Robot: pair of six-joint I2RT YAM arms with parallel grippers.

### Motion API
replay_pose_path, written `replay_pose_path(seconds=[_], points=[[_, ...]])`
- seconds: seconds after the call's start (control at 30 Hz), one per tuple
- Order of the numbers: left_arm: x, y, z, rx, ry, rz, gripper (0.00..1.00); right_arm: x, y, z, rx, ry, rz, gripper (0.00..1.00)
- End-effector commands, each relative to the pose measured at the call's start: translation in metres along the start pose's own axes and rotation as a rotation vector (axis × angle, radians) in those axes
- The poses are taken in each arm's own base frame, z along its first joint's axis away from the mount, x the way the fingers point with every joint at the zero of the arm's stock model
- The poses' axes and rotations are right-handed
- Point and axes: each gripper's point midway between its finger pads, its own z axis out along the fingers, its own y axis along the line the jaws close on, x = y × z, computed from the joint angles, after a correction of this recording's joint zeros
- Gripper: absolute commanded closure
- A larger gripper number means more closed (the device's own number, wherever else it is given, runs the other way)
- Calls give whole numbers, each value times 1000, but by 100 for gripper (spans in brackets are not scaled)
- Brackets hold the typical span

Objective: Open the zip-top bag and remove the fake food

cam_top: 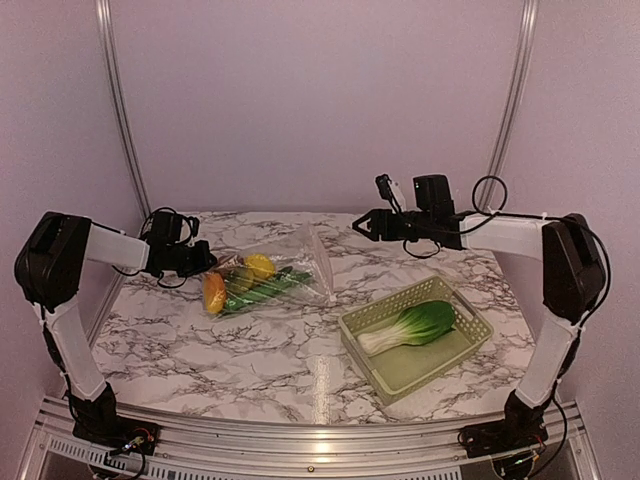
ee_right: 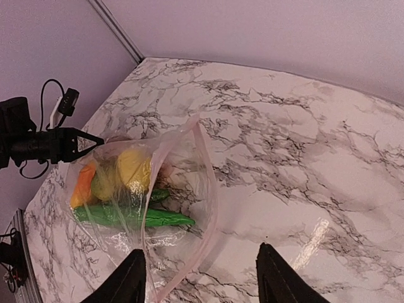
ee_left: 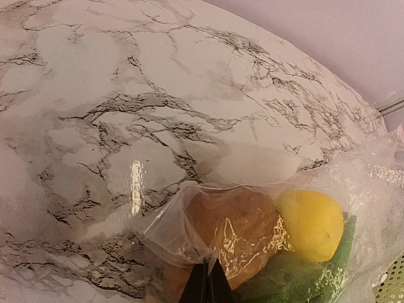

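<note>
Right under the right wrist lens, the right end effector stands spread wide with nothing between its fingers, hanging above the desk at about 1 o'clock in the overhead view. Across from it, at 9 o'clock, the left end effector is clamped on a bunched fold of the zip-top bag. That fold is at the end away from the whitish zipper strip, which looks parted and faces 3 o'clock. The bag lies at 10 o'clock from the desk's middle, thin, clear, crinkly film throwing glare. Inside it are a round yellow lemon, an orange-yellow fruit, a long dark green cucumber and a matt brown potato. One piece of fake food, the green-white bok choy, already lies in the pale lattice basket at 4 o'clock, well apart from the bag. The step in hand seems to be emptying the rest. To do it well, the left pinch should anchor the bag while the right comes in low through the mouth, fingers clear of the film. It should take the cucumber first, as that lies nearest the opening, gripping across its narrow body. Smooth hard plastic may slip, and the round pieces may roll.
</note>
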Motion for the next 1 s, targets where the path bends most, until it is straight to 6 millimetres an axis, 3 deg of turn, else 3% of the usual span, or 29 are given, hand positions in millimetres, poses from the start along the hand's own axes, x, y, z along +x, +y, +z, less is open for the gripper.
replay_pose_path(seconds=[0.0, 0.3, 0.63, 0.77, 0.97], points=[[4, 0, 7, 14, 32, 14, 100, 7, -2, 30, -67, 44, -32, 47], [-1, -5, 9, 32, 34, 38, 100, 35, -17, 78, -105, 145, -100, 62], [-1, -9, 13, 57, 44, 37, 100, 77, -5, 122, -165, 265, -233, 72], [-2, -8, 14, 55, 45, 41, 100, 98, 11, 125, -204, 317, -290, 73], [-6, -10, 16, 77, 53, 40, 100, 126, 52, 120, -279, 370, -413, 74]])
